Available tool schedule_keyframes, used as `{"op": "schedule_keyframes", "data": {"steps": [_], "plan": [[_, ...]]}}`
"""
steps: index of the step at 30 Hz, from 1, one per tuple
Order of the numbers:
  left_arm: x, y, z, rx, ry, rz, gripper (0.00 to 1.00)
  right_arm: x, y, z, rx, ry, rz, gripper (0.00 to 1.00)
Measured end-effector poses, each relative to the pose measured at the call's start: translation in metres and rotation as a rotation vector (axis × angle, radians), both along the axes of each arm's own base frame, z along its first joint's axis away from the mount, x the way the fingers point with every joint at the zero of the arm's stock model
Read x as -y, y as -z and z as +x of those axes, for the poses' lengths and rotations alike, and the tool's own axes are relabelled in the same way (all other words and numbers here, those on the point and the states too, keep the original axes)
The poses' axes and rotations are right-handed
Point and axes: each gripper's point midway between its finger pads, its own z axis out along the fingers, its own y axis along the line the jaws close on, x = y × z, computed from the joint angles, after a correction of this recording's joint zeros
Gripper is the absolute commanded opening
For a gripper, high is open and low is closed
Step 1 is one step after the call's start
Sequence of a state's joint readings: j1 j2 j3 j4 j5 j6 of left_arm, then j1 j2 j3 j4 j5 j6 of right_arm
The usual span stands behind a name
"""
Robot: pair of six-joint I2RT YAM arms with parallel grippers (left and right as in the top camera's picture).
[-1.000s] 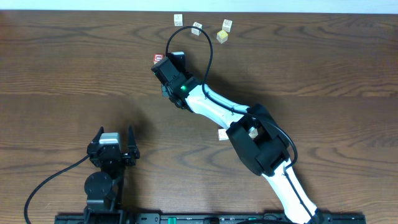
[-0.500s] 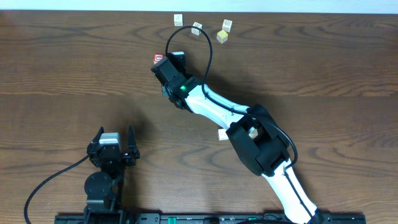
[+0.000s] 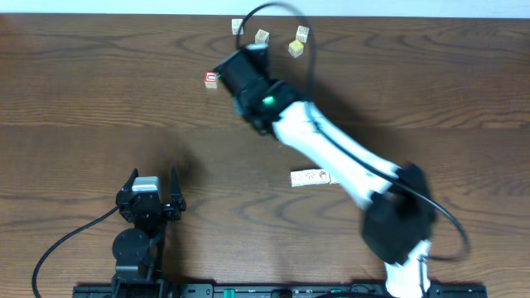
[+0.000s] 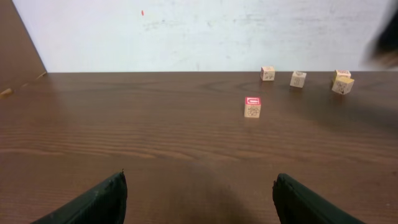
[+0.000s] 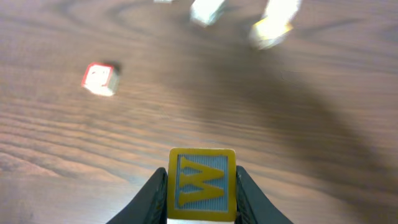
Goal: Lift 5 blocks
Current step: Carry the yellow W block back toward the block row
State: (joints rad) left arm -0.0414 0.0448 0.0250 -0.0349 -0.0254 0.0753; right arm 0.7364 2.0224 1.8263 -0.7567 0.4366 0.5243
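Note:
My right gripper is shut on a yellow-framed block with a large letter on its pale blue face, held clear of the table. From overhead the right gripper hides that block. Three more blocks and a yellow one lie along the table's far edge. In the left wrist view the same blocks sit far ahead. My left gripper rests open near the front left, with nothing between its fingers.
A red-faced cube stands just left of the right gripper. A small white printed strip lies mid-table beside the right arm. A white wall backs the table's far edge.
The right arm has stretched out and risen, carrying its gripper and the block toward the back right, away from the red-faced cube. The white strip is now uncovered. The left arm has not moved.

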Motion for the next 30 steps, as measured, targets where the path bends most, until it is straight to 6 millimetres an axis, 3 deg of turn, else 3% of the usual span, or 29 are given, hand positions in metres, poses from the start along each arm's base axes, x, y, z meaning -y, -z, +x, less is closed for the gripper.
{"op": "schedule_keyframes", "data": {"steps": [4,7,14,19,25,30], "plan": [[0.000,0.000,0.000,0.000,0.000,0.000,0.75,0.056,-0.051,-0.022,0.000,0.086,-0.039,0.01],[0.000,0.000,0.000,0.000,0.000,0.000,0.75,0.080,-0.061,-0.038,0.004,0.125,-0.073,0.01],[0.000,0.000,0.000,0.000,0.000,0.000,0.75,0.132,-0.043,-0.110,-0.022,0.169,-0.113,0.01],[0.000,0.000,0.000,0.000,0.000,0.000,0.76,0.173,-0.027,-0.164,-0.001,0.201,-0.007,0.01],[0.000,0.000,0.000,0.000,0.000,0.000,0.75,0.165,0.011,-0.188,0.011,0.123,0.184,0.01],[0.000,0.000,0.000,-0.001,0.000,0.000,0.75,0.136,0.043,-0.178,-0.049,0.064,0.223,0.03]]}}
